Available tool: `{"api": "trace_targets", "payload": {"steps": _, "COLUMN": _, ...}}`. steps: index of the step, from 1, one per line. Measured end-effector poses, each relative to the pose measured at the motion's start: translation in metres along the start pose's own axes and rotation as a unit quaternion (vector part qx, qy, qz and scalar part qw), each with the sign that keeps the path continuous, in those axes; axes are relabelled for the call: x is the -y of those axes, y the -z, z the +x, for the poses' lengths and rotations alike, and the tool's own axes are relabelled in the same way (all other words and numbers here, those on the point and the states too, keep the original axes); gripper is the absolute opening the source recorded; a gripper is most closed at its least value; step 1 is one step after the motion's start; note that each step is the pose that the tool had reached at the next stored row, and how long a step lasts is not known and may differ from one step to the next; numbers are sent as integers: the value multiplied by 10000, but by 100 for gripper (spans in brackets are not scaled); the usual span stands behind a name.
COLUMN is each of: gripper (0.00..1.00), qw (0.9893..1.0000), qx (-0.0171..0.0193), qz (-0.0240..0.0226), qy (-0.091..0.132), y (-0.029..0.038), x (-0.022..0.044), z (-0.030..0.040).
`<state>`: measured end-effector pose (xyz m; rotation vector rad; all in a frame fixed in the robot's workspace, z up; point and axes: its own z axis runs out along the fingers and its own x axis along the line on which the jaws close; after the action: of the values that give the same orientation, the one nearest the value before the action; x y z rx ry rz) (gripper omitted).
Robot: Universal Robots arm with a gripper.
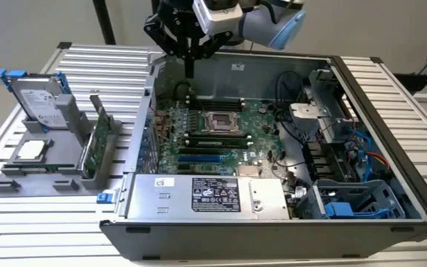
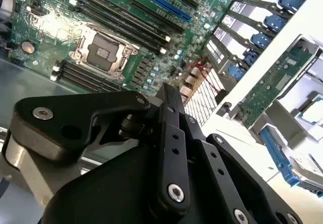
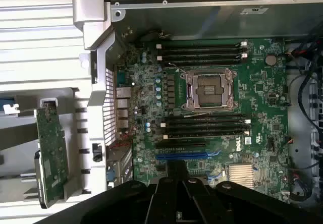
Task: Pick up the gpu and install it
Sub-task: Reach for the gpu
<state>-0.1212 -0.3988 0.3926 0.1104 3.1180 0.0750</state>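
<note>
The gpu is a thin green card standing on edge in a grey holder on the slatted table, at the exterior view's left of the open computer case. It also appears in the first wrist view as the gpu and in the second wrist view as the gpu. My gripper hangs above the case's back corner, over the motherboard and well apart from the gpu. Its black fingers are pressed together, shut on nothing. The gripper sits just past the long blue slot.
A silver hard drive with blue rails stands at the back of the holder, with a processor chip lying in front of it. The case wall rises between holder and motherboard. A power supply and cables crowd the case.
</note>
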Motion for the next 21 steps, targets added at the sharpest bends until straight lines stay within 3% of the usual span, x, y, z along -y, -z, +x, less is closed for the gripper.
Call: {"api": "trace_targets", "payload": {"steps": 21, "gripper": 0, "qw": 10000, "qx": 0, "qz": 0, "qy": -1, "y": 1, "x": 1, "z": 16}}
